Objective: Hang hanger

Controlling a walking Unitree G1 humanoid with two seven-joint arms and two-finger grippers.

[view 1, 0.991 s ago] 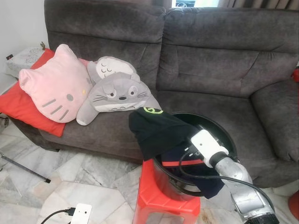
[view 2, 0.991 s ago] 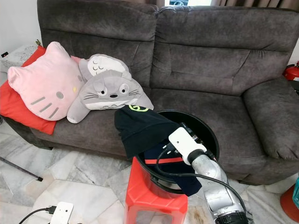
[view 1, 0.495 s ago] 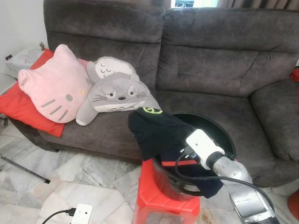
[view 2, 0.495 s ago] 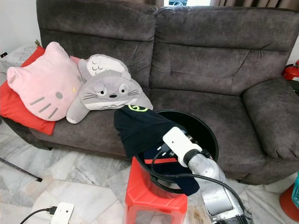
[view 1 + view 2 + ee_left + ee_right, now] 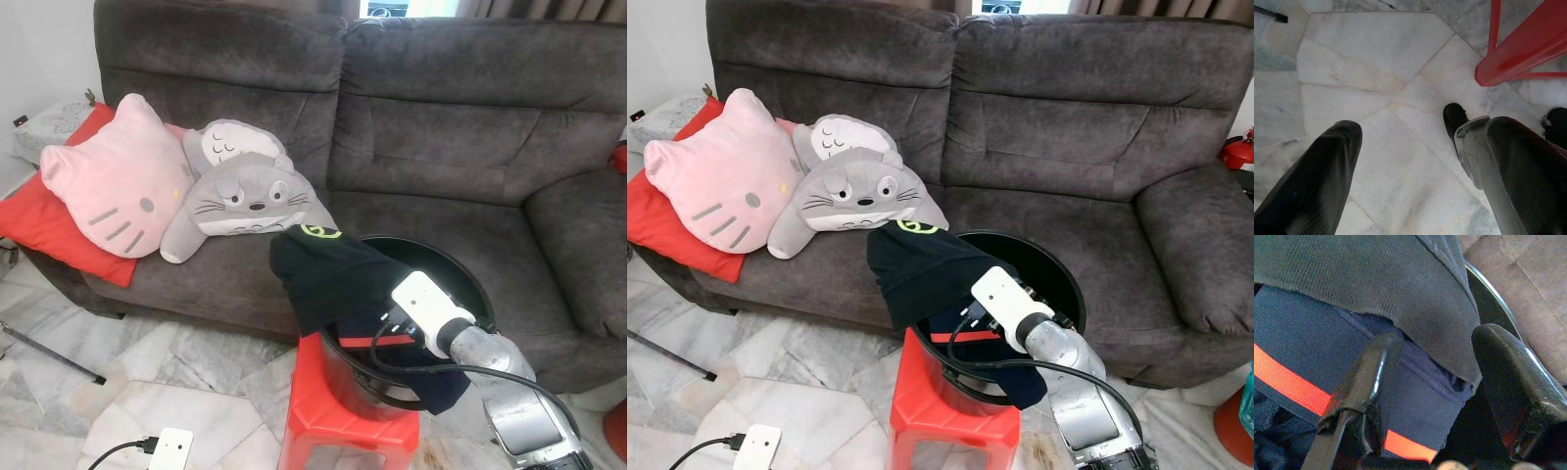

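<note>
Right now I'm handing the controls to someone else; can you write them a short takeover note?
Right gripper: open, fingers at the edge of the black garment and the navy garment with an orange stripe, gripping nothing.
Left gripper: open, idle above the marble floor.
Clothes drape over the black bucket on the red stool before the sofa.
Nothing is hung; no hanger can be made out.
</note>
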